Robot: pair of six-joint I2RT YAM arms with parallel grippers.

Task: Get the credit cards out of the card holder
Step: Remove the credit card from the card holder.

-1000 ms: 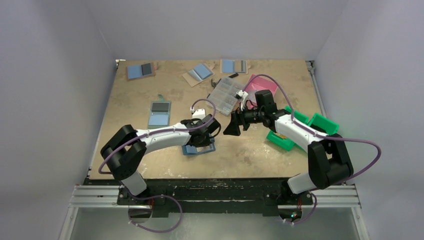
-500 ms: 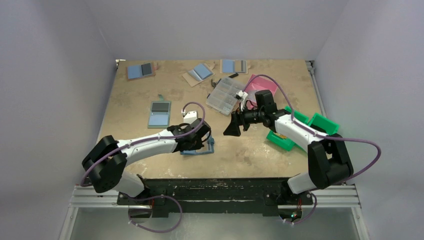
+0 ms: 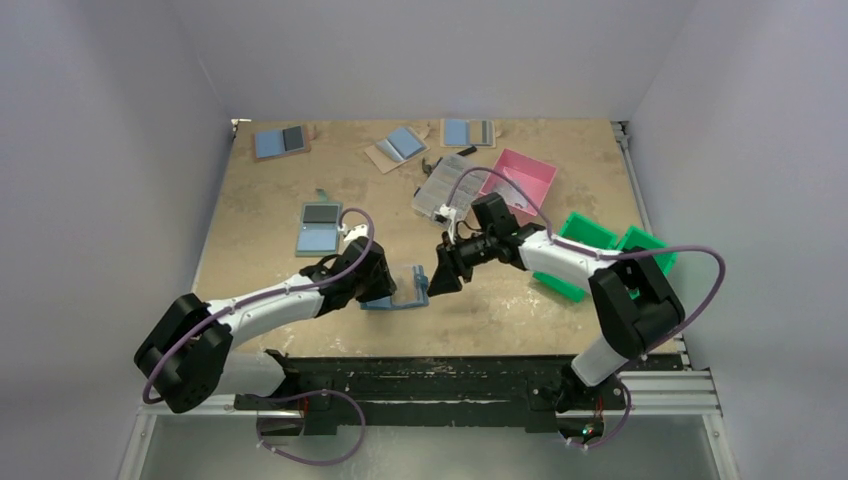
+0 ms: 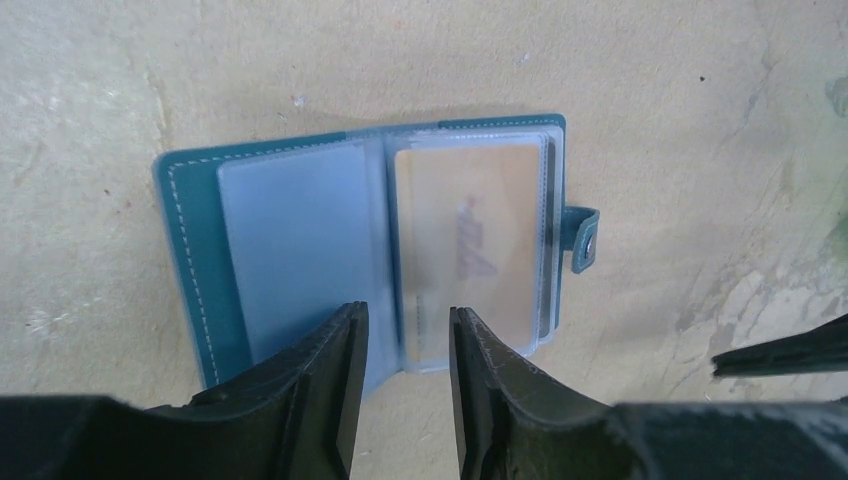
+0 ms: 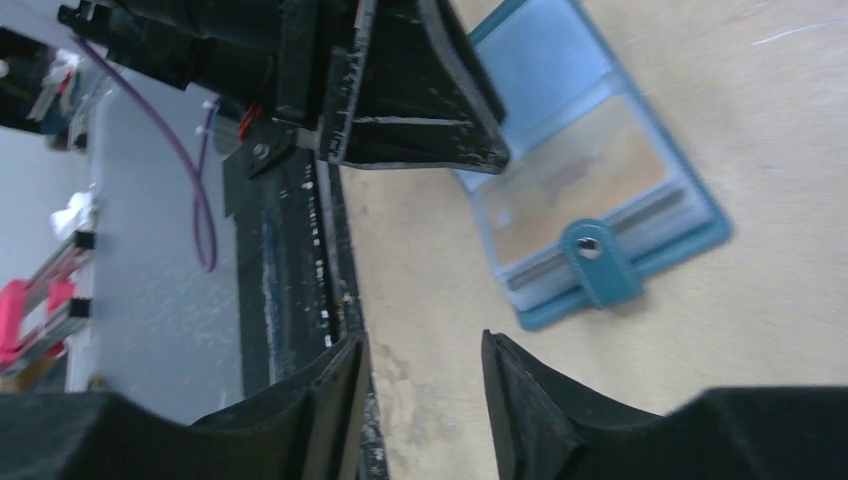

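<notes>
The card holder [image 4: 280,240] lies open on the table, with a teal edge, clear plastic sleeves and a snap tab on its right. A pale credit card [image 4: 470,235] sits inside the right sleeve. My left gripper [image 4: 408,335] is open, and its tips straddle the near edge of the sleeves at the fold with nothing pinched. From above, the left gripper [image 3: 388,285] is at the holder's [image 3: 405,300] left side. My right gripper [image 3: 438,278] stands open just to its right. In the right wrist view, the right gripper [image 5: 422,345] is empty and short of the holder's tab [image 5: 598,262].
Other blue holders lie at the back [image 3: 281,140], [image 3: 398,147], [image 3: 468,132] and at mid left [image 3: 320,227]. A clear compartment box [image 3: 445,187], a pink bin [image 3: 525,178] and green bins [image 3: 590,240] stand to the right. The table's front edge [image 5: 330,260] runs close to the right gripper.
The left gripper shut, drew back toward the left, then opened at the holder's near edge. The right arm came down and left toward the holder, its jaws narrowing.
</notes>
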